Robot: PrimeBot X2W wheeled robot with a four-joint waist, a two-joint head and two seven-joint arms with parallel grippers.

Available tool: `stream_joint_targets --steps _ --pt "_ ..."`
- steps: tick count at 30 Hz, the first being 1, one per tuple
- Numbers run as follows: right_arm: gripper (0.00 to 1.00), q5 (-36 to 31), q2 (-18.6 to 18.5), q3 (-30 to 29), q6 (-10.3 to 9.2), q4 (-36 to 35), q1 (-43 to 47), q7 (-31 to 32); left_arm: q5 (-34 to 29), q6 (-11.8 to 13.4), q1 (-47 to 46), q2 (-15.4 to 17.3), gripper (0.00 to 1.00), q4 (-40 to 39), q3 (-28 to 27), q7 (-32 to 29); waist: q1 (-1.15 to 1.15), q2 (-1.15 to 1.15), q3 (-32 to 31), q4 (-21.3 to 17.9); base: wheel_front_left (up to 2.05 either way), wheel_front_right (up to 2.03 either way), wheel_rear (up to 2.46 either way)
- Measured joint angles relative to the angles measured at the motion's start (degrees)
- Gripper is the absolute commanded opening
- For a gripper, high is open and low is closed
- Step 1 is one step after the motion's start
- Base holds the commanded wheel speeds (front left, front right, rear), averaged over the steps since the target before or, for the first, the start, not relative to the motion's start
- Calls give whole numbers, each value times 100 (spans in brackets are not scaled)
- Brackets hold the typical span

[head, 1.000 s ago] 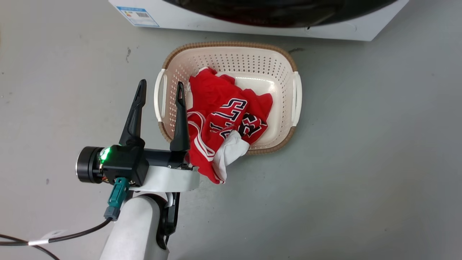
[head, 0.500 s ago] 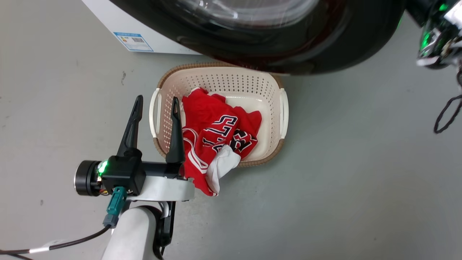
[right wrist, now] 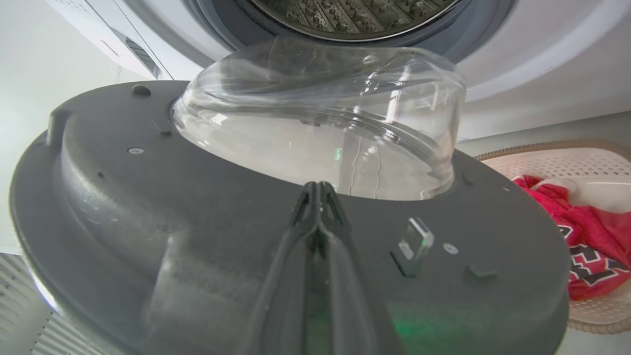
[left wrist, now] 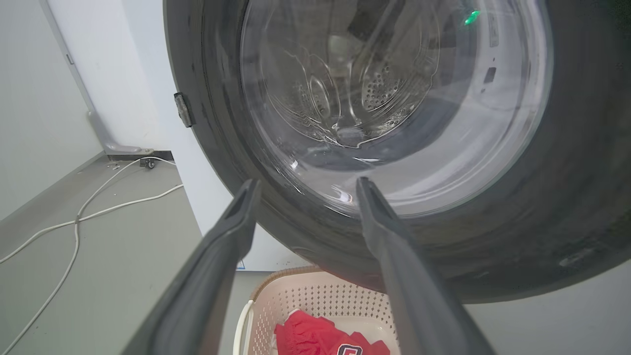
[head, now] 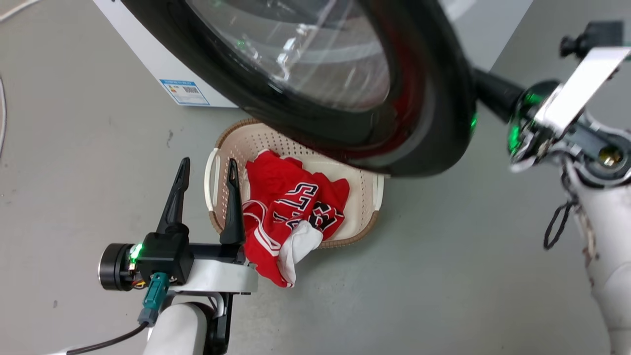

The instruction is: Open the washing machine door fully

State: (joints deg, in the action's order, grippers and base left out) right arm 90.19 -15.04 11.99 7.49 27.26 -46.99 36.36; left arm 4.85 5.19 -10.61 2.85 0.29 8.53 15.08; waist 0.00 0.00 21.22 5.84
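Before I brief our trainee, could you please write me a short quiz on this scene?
1. True or false: the left tool is open.
2. What lies in the basket? A) a red jersey B) towels C) shoes
3. Fill in: the right tool, shut, points at the door's ____ side (inner or outer).
Key: 1 true; 2 A; 3 inner.
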Motion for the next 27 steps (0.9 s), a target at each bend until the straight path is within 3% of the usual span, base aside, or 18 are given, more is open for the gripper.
stream_joint_targets --steps 13,27 --pt "0 99 380 443 -1 -1416 1329 211 -13 -25 359 0 100 84 -45 0 -1 0 -587 -48 0 0 0" --pt "0 172 812 940 0 -1930 2317 361 -55 -93 761 0 100 170 -174 0 -1 0 -1116 -38 0 0 0"
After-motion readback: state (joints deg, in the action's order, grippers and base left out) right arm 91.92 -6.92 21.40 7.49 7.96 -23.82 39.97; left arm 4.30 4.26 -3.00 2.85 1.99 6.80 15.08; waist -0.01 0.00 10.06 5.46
